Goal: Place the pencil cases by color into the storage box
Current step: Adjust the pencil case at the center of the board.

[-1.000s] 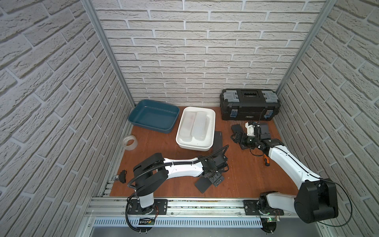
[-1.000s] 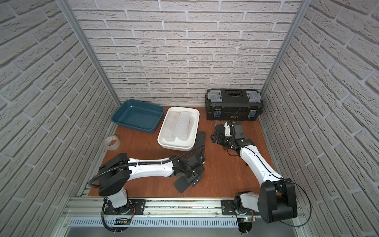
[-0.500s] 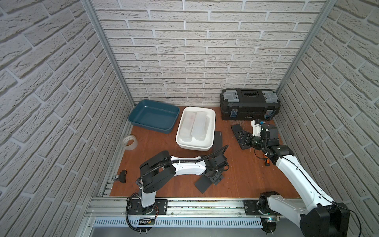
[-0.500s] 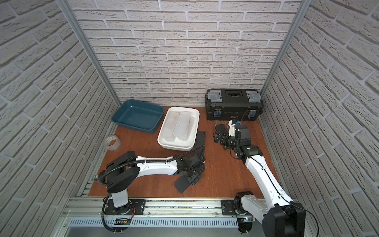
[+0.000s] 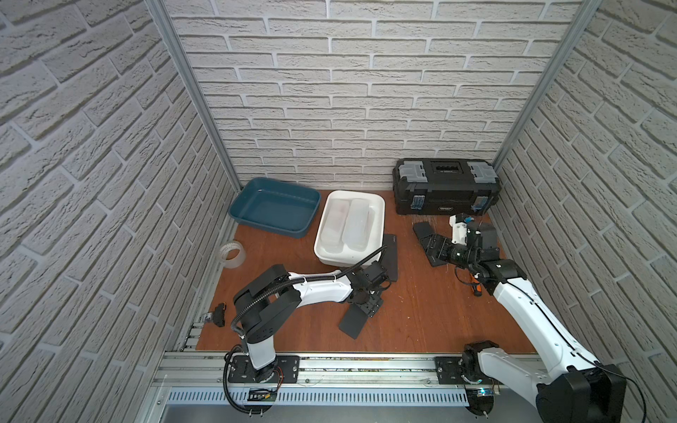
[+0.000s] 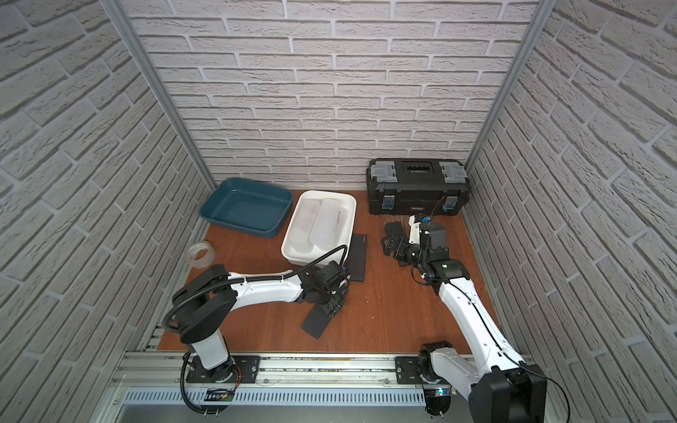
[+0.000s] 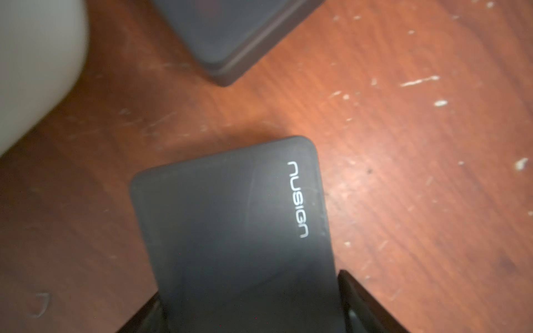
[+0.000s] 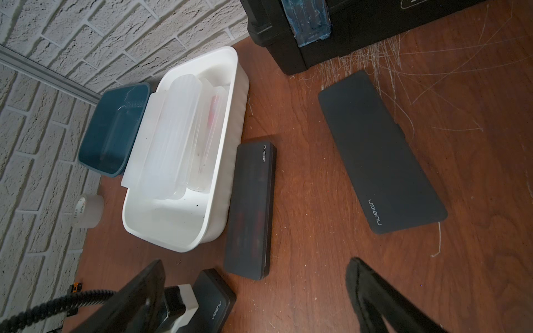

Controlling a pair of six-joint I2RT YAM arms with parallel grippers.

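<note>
My left gripper [image 5: 369, 307] [image 7: 248, 302] is shut on a matte black pencil case [image 5: 351, 322] [image 7: 230, 216] at the front middle of the table, its fingers pressed against the case's long edges. My right gripper [image 5: 434, 249] [image 8: 253, 294] hangs open and empty over the back right, beside another black pencil case [image 5: 421, 230] [image 8: 380, 161]. A third black case [image 5: 390, 256] [image 8: 251, 213] lies along the white storage box [image 5: 381, 205] [image 8: 161, 236], which holds frosted white pencil cases [image 5: 357, 227] [image 8: 173, 138]. The blue storage box [image 5: 234, 212] [image 8: 115, 129] is empty.
A black toolbox [image 5: 445, 190] stands against the back wall on the right. A clear tape roll [image 5: 232, 254] sits near the left edge. A small black part [image 5: 218, 315] lies on the left rail. Bare wood shows between the two arms.
The left gripper's jaws have closed onto the black case at the front. The right arm has risen a little, while its gripper stays open near the back-right case.
</note>
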